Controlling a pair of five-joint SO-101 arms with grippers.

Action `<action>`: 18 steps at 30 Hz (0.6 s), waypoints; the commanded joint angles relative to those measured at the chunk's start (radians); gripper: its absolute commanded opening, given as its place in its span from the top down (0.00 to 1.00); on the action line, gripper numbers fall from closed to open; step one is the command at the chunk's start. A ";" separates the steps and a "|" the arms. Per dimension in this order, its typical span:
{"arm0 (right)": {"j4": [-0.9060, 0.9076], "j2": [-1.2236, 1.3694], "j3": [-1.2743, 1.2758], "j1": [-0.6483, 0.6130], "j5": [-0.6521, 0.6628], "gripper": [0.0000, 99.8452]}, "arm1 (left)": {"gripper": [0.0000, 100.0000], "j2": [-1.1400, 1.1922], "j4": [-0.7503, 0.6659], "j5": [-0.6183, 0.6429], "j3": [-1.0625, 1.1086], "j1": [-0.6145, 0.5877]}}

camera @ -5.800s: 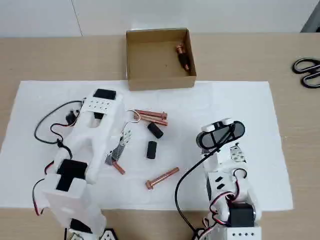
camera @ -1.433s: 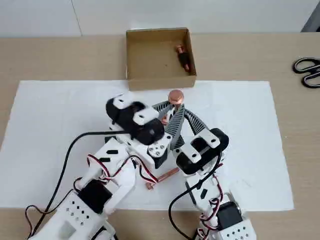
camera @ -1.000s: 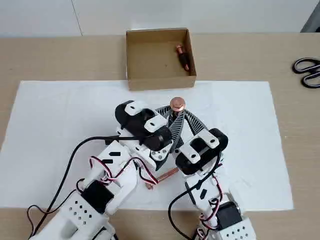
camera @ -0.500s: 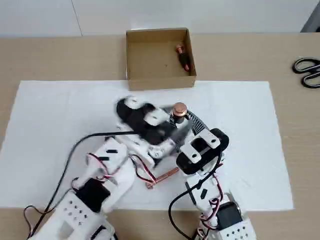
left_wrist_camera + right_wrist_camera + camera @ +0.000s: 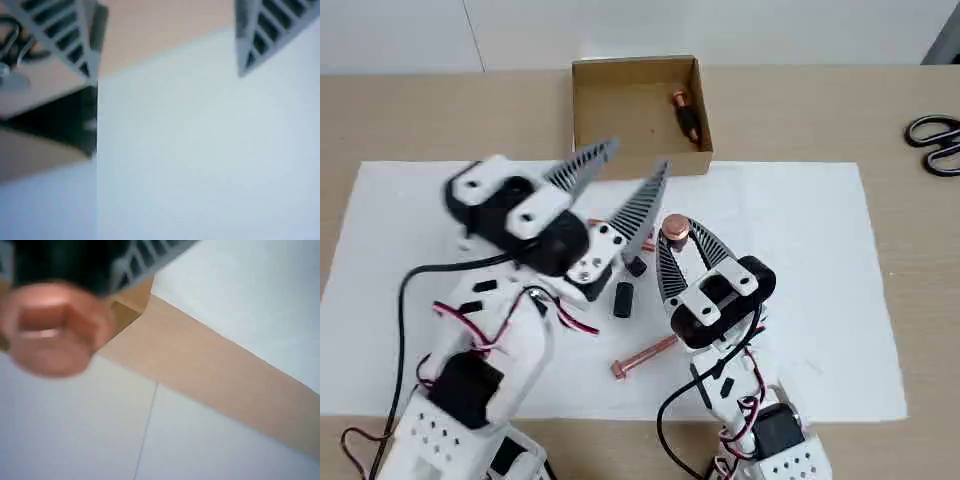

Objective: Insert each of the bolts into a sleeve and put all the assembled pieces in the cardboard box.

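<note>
Now that the left gripper (image 5: 641,153) has swung off toward ten o'clock, jaws wide apart, the right gripper (image 5: 677,238) alone clamps the copper hex-headed bolt (image 5: 674,230) upright (sleeve hidden, probably fitted), bound for the brown cardboard box (image 5: 625,115) at twelve.

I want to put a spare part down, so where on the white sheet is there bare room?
Bare: the sheet right of the right gripper, and its left part beyond the left arm. Crowded: the middle, with loose sleeves and bolts.
</note>
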 commanded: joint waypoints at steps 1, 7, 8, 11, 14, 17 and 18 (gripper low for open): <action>-0.018 -0.013 0.006 0.001 0.006 1.00 | 0.93 -0.011 -0.025 0.003 -0.071 -0.061; 0.084 -0.016 0.006 0.004 0.003 1.00 | 0.99 -0.052 -0.023 0.008 0.024 -0.167; 0.102 -0.016 0.003 0.008 0.003 1.00 | 0.99 -0.089 -0.025 0.008 0.062 -0.166; 0.120 -0.016 -0.048 0.056 0.003 1.00 | 0.99 -0.238 -0.025 0.005 0.200 -0.158; 0.122 -0.016 -0.117 0.110 0.003 1.00 | 0.99 -0.428 -0.018 0.003 0.369 -0.158; 0.122 -0.016 -0.141 0.170 0.002 1.00 | 0.99 -0.605 -0.023 0.003 0.522 -0.157; 0.113 -0.016 -0.143 0.199 0.002 1.00 | 0.99 -0.654 -0.023 0.005 0.567 -0.157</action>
